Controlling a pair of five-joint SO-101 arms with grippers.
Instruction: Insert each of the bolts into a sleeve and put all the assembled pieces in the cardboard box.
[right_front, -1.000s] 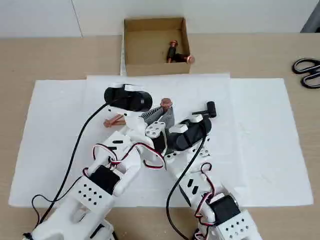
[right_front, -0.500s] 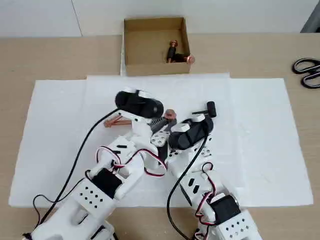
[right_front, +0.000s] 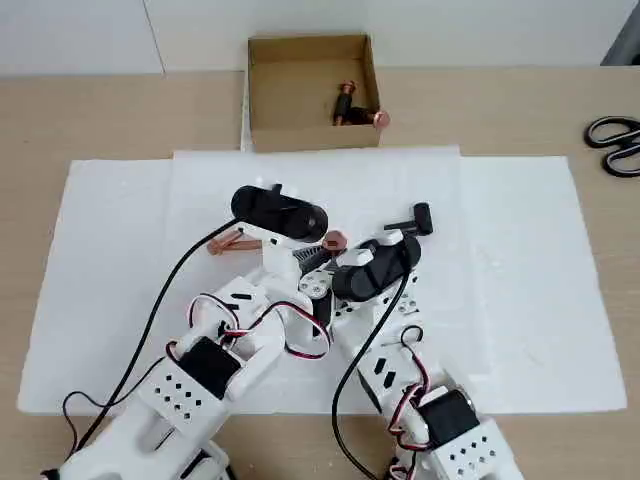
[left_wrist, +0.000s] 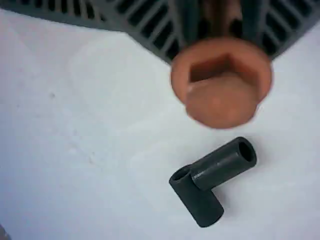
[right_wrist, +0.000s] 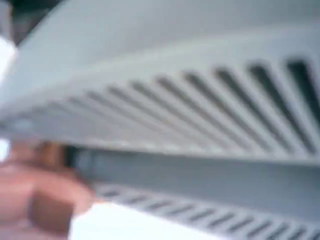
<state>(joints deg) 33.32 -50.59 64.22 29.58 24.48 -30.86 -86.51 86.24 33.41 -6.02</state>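
So, left to right: a couple of loose copper-coloured metal bolts (right_front: 230, 242) lie on the white foam sheet (right_front: 520, 260), just left of the left arm. The left gripper (right_front: 322, 250) is clamped on a copper-coloured hex-head bolt (left_wrist: 221, 82). The shank is pinched between its dark ribbed jaws and the head pokes out past the tips, pointing right and a bit far. The right gripper (right_front: 338, 262) sits right up against it. Honestly I can't tell if that one's open or closed, since its wrist view is a blur of ribbed plastic with a smear of copper at one edge. The bit that matters, I reckon, is the two black cylindrical sleeves (left_wrist: 200, 180). They lie flat on the foam to the right of both grippers and slightly farther, touching at one end so they make an L. Neither long axis looks lined up with the held bolt. The right arm looks nearer to them, so I'd guess it's the one to fetch a sleeve. The jaws hide whether the held bolt has a sleeve on its shank. The brown cardboard box (right_front: 290, 90) sits far centre with some assembled pieces (right_front: 355, 108) inside. Black-handled scissors (right_front: 615, 140) lie way off to the right.
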